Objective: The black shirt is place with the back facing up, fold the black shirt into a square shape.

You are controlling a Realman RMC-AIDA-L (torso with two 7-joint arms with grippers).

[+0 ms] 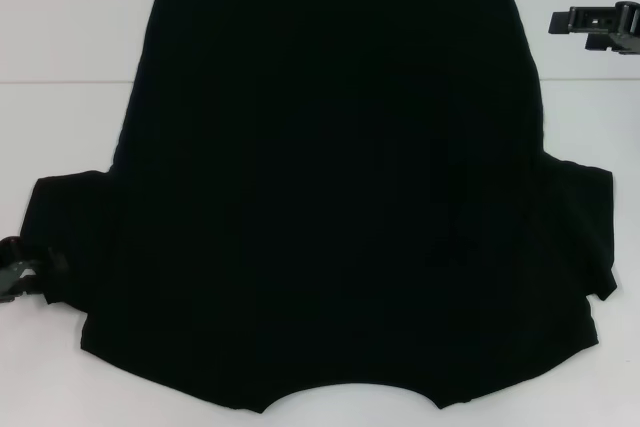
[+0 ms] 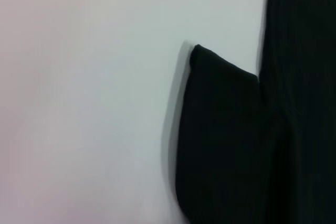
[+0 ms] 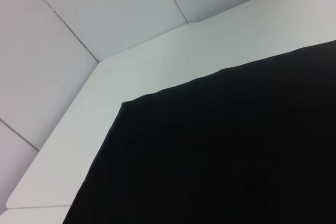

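Nearest, the black shirt (image 1: 330, 187) lies flat, left gripper (image 1: 18, 277) at its sleeve, right gripper (image 1: 600, 25) beyond its hem, the left part open, the right open; a shallow pinch could slip.

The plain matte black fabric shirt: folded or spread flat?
Spread flat: the black fabric shirt lies open on the white table, both sleeves out.

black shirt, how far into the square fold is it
Nothing is folded yet: the black shirt lies spread flat on the white table, neckline toward the robot, both short sleeves out to the sides. In hand: the left tool is at the edge of the shirt's left sleeve, apparently starting there. The right tool sits off by the far right corner. All folds remain.
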